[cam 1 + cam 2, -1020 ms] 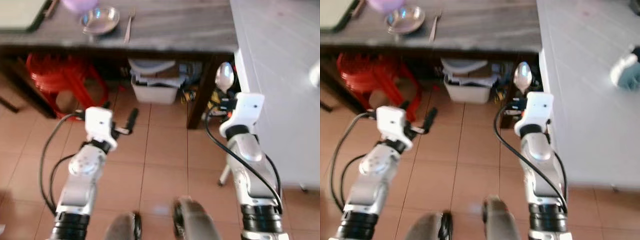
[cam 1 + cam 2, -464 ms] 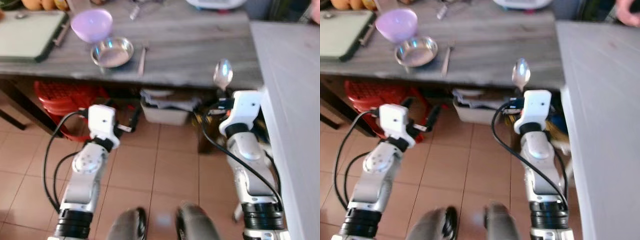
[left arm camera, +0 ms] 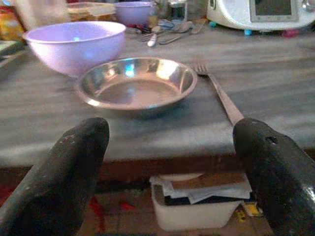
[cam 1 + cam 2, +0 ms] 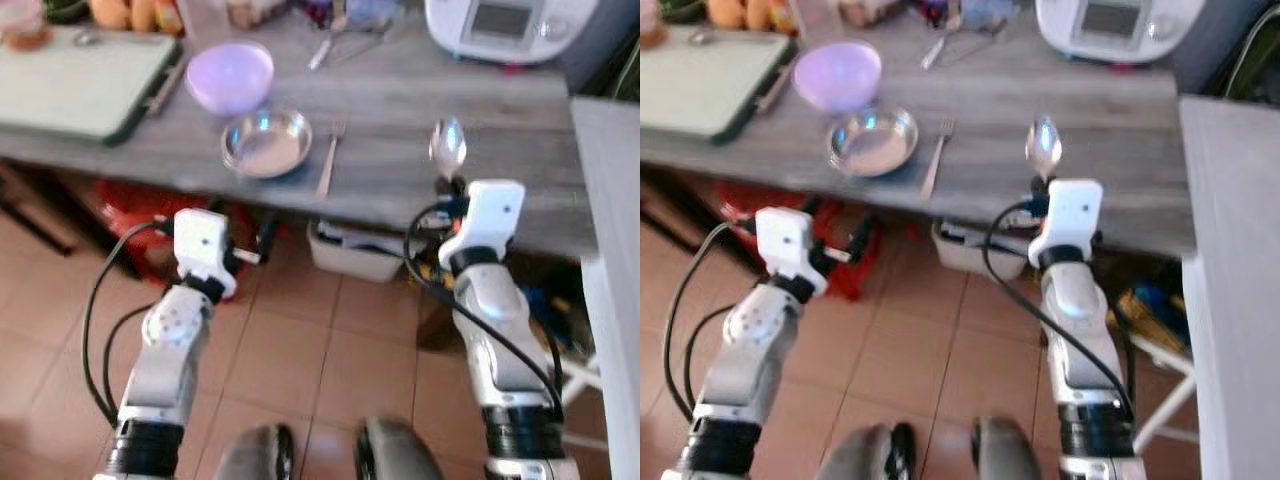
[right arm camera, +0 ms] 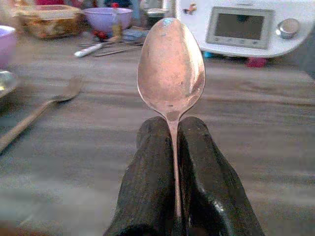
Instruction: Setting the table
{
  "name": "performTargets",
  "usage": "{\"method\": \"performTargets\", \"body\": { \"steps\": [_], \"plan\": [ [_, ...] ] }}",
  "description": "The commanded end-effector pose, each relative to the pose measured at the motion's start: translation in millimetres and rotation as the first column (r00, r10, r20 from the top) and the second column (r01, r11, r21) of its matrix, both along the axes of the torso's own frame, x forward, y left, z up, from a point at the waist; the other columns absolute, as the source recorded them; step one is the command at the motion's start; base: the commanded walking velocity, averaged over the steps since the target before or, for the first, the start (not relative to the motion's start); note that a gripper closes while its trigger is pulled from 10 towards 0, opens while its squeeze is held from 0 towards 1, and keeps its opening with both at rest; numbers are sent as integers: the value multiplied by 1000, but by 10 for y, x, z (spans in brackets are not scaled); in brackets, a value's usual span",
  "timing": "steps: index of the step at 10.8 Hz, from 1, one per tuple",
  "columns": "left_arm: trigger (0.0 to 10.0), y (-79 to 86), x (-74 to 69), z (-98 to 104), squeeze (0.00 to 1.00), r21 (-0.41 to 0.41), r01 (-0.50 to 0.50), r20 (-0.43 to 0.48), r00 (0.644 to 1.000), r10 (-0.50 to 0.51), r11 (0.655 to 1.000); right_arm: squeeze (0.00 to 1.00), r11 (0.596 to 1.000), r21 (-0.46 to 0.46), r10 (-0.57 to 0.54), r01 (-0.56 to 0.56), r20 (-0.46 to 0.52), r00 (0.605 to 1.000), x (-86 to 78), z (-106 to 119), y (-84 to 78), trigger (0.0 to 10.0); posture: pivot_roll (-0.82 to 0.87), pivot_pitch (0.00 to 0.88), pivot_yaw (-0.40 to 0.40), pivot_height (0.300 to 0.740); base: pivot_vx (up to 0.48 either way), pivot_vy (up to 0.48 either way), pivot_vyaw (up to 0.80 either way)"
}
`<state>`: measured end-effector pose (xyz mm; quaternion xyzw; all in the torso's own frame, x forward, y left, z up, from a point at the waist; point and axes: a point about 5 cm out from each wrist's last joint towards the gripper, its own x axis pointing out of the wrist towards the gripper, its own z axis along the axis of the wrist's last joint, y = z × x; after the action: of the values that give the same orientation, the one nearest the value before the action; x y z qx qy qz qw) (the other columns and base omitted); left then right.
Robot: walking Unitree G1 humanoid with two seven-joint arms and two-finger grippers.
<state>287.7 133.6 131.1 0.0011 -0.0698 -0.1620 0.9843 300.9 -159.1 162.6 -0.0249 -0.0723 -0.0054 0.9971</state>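
The place setting on the grey wooden desk point(image 4: 400, 110) is partly laid: a steel dish point(image 4: 266, 143) sits near the front edge with a fork point(image 4: 327, 162) lying just beside it, on the robot's right, tines pointing away from the robot. A lilac bowl point(image 4: 229, 76) stands just behind the dish. The spoon point(image 4: 446, 148) is not yet down — the right tool point(image 5: 174, 137) has its two black fingers pressed together on the handle, holding the spoon upright with its bowl uppermost, in front of the desk's near edge and well to the right of the fork. What seems left, as I judge it, is to carry the spoon over the desk and lay it beside the fork or dish.

The left tool point(image 3: 172, 162) holds nothing; its fingers are spread wide, and it hovers just in front of the desk edge, above the height of the top, facing the dish.

The head views give the layout: both silver arms, the tiled floor, a white bin point(image 4: 355, 255) under the desk, a green cutting board point(image 4: 80, 75) at the far left and a white appliance point(image 4: 500, 25) at the back. The right wrist view adds the pinch itself and loose cutlery point(image 5: 106, 45) far back on the desk — detail too blurred from the head. The left wrist view shows the dish is empty.
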Motion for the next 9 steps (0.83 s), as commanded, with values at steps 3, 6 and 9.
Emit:
{"method": "performTargets", "body": {
  "steps": [3,6,9],
  "plan": [
    [10000,-9,-19,-3,0,1,3,-8,1000,-3,1000,0,999,0,-34,34,18,999,-19,20,-79,10000,-70,190,44,740,291,381,0],
    [10000,54,-40,42,0,-1,-32,23,999,32,999,0,997,6,-73,73,16,997,-12,11,-141,10000,-67,196,44,740,0,0,0],
    [10000,80,-39,70,0,-4,-42,36,998,42,999,0,994,48,-102,102,-1,995,-11,-15,-168,10000,-62,200,46,740,0,0,0]
  ]
}}
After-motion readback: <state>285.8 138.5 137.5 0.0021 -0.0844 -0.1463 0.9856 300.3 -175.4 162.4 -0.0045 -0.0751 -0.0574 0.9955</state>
